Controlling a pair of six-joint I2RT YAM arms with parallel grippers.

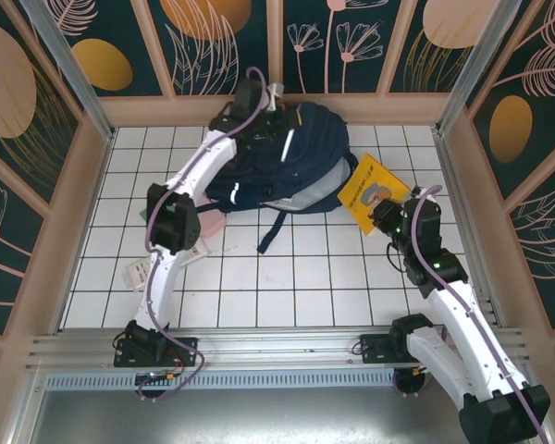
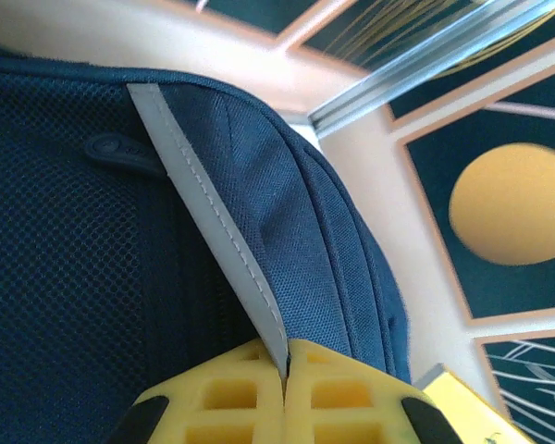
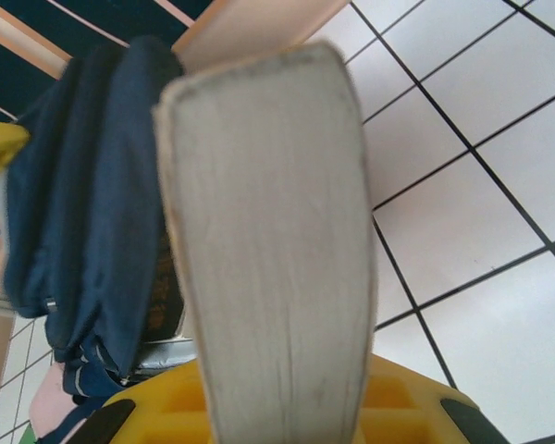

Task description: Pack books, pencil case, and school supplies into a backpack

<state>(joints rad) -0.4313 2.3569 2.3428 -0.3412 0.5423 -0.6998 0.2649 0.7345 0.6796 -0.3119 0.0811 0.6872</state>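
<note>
Top external view first: the big navy backpack lies at the far side of the white-tiled desk, close to the back wall. The left tool is up at the top of the bag. In the left wrist view its yellow fingers are pressed together on the bag's white stripe, so it has a pinch of the bag.

The right tool is on the other side, clamped on the orange-yellow book. That book is just beside the bag, not in it. In the right wrist view the book's pale page edge stands up between the yellow fingers, with the bag behind it.

I think the packing has already begun - a dark book can be seen inside the bag. I cannot tell if the bag's mouth is open wide enough. A whitish packet and a pink flat thing lie out on the desk by the left arm, so those are left to pack too.
</note>
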